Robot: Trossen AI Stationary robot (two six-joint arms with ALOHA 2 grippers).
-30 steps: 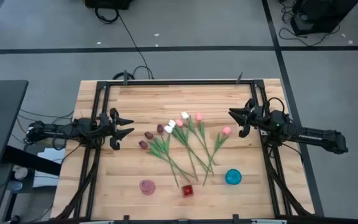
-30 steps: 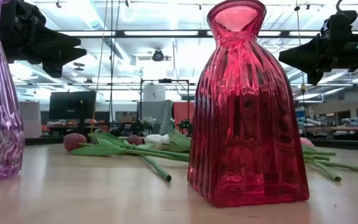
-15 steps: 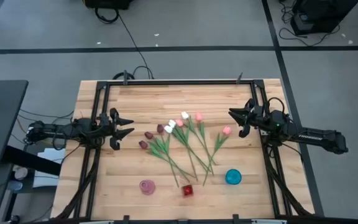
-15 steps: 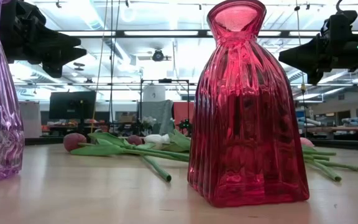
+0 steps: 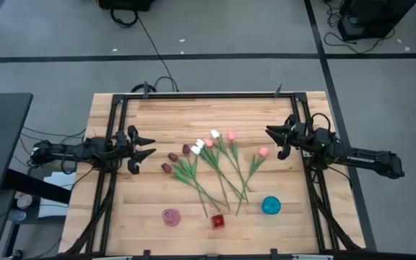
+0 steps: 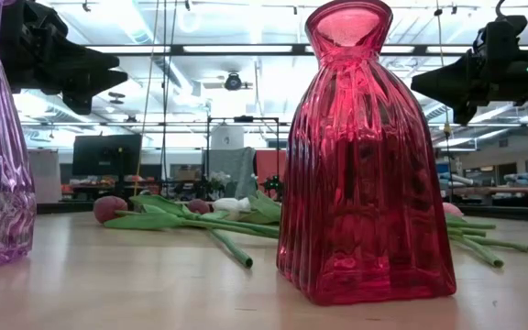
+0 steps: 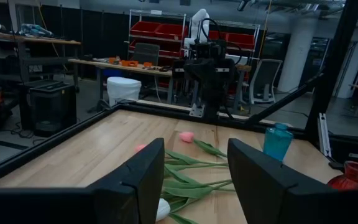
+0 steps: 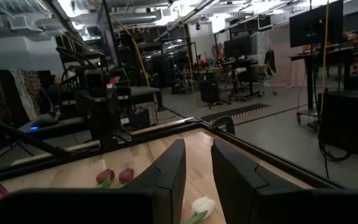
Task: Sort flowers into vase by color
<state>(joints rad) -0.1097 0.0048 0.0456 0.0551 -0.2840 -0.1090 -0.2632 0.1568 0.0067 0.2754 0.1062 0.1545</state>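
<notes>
Several artificial tulips (image 5: pixel 215 162) with white, pink and dark maroon heads lie flat in a loose fan on the middle of the wooden table, stems pointing toward the near edge; in the low view the tulips (image 6: pixel 204 218) show behind the vases. My left gripper (image 5: pixel 146 147) hovers open to the left of them, above the table, pointing at them. My right gripper (image 5: pixel 271 139) hovers open to their right, near a lone pink tulip (image 5: pixel 263 152). In the left wrist view the stems (image 7: pixel 194 169) lie ahead between my fingers; in the right wrist view two maroon heads (image 8: pixel 115 176) and a white head (image 8: pixel 202 205) show.
Three small glass vases stand along the near edge: a pink-purple vase (image 5: pixel 170 216), a red vase (image 5: pixel 218 221) and a teal vase (image 5: pixel 270 205). A dark metal frame (image 5: pixel 208 96) runs around the tabletop. Bare wood lies on the far side of the flowers.
</notes>
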